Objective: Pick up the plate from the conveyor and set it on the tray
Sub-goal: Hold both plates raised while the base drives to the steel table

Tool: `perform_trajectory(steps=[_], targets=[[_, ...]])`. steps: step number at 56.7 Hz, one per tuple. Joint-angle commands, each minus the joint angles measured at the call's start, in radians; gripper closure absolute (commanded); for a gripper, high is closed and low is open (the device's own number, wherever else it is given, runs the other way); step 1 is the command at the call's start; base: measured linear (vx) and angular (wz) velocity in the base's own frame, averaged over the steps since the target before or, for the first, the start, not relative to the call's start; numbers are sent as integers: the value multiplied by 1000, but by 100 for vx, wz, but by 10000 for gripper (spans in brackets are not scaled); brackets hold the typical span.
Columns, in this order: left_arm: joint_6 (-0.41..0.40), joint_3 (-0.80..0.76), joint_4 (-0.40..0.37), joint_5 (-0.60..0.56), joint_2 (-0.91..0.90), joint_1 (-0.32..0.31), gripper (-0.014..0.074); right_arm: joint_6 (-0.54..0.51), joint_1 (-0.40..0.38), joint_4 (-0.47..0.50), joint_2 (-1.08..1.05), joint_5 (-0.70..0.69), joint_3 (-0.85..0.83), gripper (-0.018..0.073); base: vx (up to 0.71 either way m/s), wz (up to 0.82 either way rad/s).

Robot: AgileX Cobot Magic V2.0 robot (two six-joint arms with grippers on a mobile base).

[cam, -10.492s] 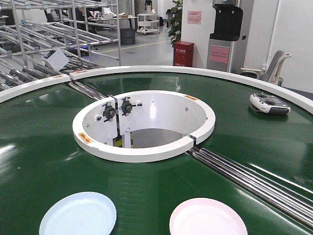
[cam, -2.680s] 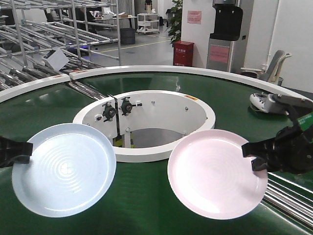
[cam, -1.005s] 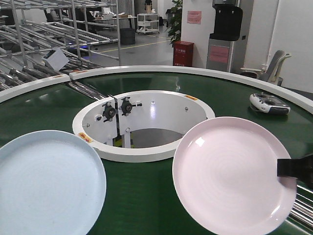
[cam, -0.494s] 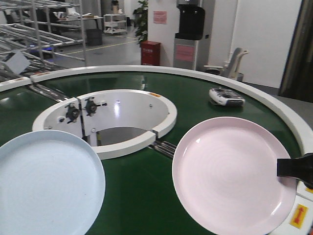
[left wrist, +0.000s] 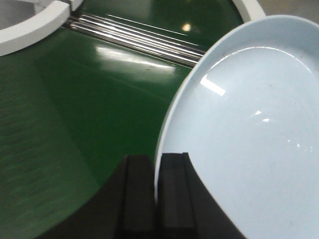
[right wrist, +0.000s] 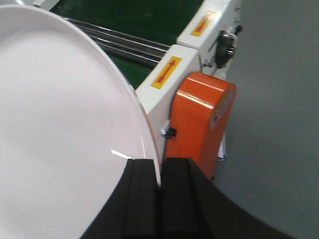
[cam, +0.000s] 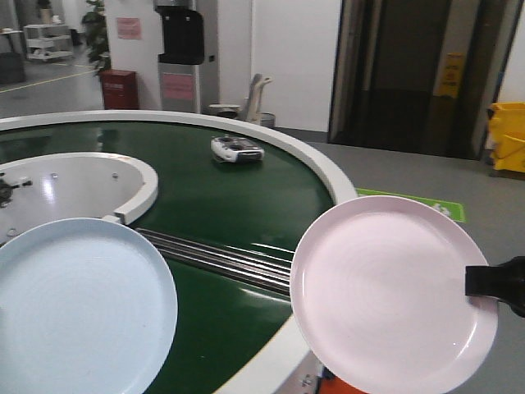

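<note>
A pale blue plate (cam: 78,308) is held up at the lower left of the front view, face toward the camera. My left gripper (left wrist: 156,172) is shut on the rim of this blue plate (left wrist: 249,134). At the right a pink plate (cam: 390,295) is held up the same way, and my right gripper (cam: 492,281) pinches its right rim. In the right wrist view that gripper (right wrist: 159,172) is shut on the pink plate (right wrist: 65,124). The dark green conveyor (cam: 221,185) curves behind both plates. The tray is out of view.
A grey remote controller (cam: 236,148) lies on the belt near the white outer rim (cam: 328,176). Steel roller strips (cam: 221,258) cross the belt. An orange motor housing (right wrist: 199,122) hangs on the conveyor's side. Grey floor, a green mat (cam: 426,205) and a yellow bin (cam: 509,135) lie to the right.
The view has swung to the right: the conveyor and its central opening have slid left, and floor and doorway now show. Both plates stay gripped at the same places in view.
</note>
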Motion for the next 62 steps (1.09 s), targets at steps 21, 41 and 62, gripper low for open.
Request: perform_trajectory(steps=[21, 41, 62], targets=[[-8, -30, -37, -72, -12, -4, 602, -6, -4, 16, -18, -70, -27, 568, -15, -58], [-8, -30, -37, -72, -12, -4, 602, -6, -4, 16, -18, -68, -27, 568, -8, -50], [-8, -30, -37, -72, -14, -4, 602, -6, -4, 16, -18, -68, -27, 568, 5, -50]])
